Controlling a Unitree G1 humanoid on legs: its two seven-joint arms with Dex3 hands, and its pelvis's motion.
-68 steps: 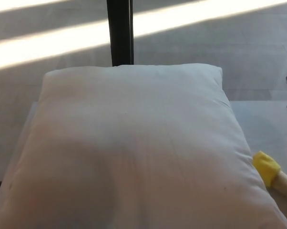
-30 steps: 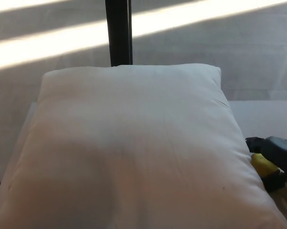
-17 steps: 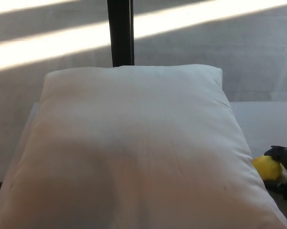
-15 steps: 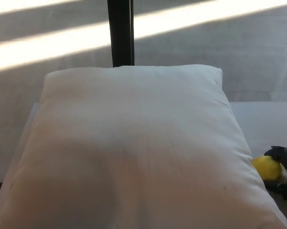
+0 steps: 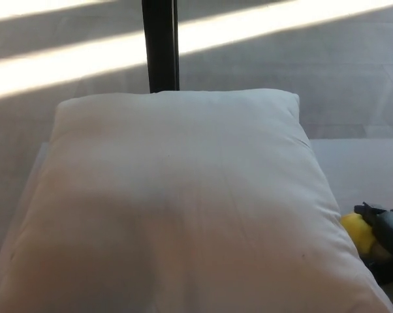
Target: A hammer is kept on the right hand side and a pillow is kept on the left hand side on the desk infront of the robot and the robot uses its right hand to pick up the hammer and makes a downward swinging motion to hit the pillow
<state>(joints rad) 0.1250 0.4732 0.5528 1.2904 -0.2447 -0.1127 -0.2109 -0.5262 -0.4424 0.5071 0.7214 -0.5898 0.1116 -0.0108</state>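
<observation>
At the lower right, the right hand point(image 5: 387, 229) sits over the yellow hammer point(image 5: 357, 232). I cannot tell its fingers' state. Grip tight, then lift clear of the pillow point(image 5: 177, 202).

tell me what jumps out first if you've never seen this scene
A big white pillow fills most of the view, lying on the desk. At the lower right edge, the robot's black right hand is on the yellow head of the hammer. A dark post stands behind the pillow, crossed by bands of sunlight.
</observation>
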